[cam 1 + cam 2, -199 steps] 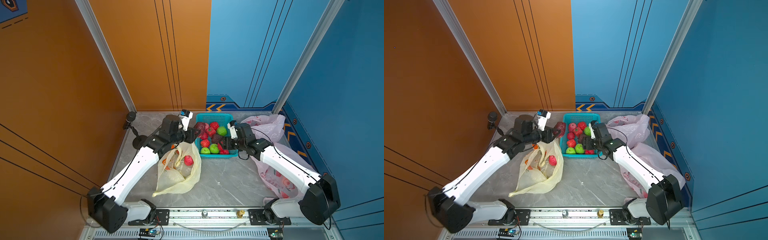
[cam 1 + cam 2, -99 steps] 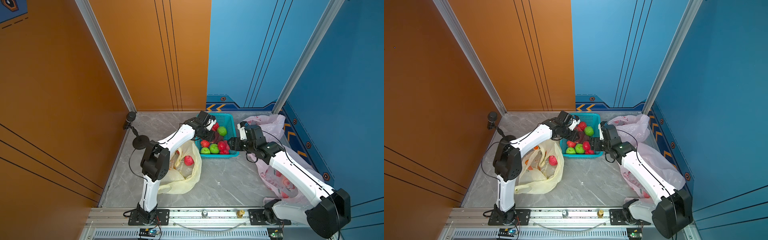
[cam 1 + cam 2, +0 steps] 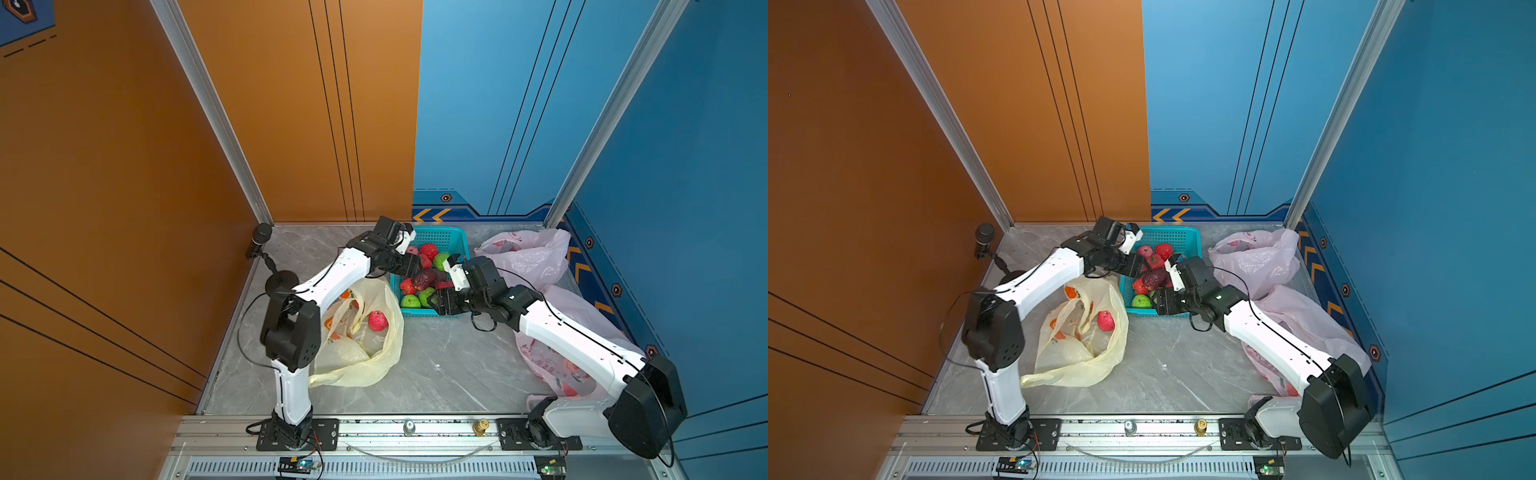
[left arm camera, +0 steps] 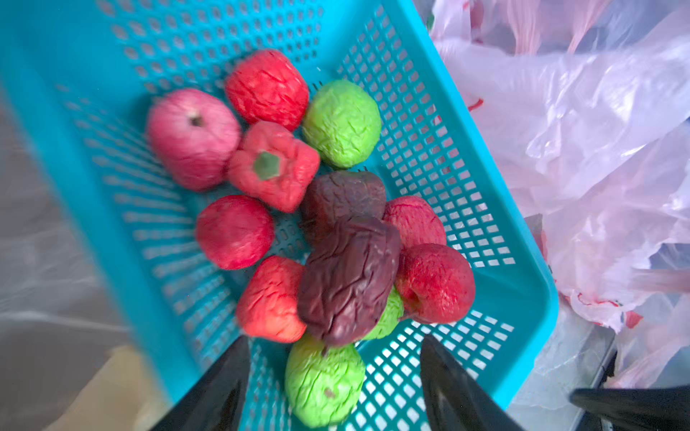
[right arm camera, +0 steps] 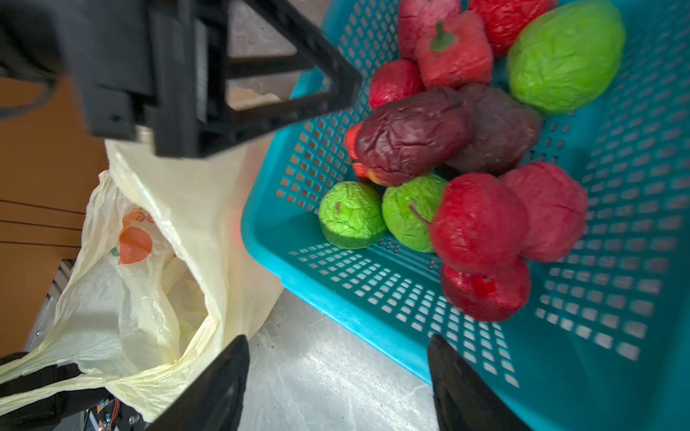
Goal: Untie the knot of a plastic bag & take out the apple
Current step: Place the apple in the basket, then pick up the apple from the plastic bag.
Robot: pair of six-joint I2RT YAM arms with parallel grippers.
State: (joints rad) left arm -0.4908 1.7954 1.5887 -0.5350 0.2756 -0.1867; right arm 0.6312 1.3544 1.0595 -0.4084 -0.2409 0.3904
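1. I see a grey marble table (image 3: 436, 365) boxed in by orange walls (image 3: 124, 166) on the left and blue walls (image 3: 685, 166) on the right.
2. The teal basket (image 3: 451, 237) stands at mid back edge, full of fruit. A dark maroon oblong fruit lies on top of the pile.
3. The yellow plastic bag (image 3: 374, 357) lies open near the left edge, just beside the basket, with a red apple (image 3: 377, 321) inside it.
4. Pink bags (image 3: 523, 253) crowd the right edge.
5. The left gripper (image 4: 334, 339) hangs over the basket, jaws spread and empty. The right gripper (image 5: 338, 337) is at the basket's front rim, also spread and empty.
6. Bare table runs from the basket to the front edge.
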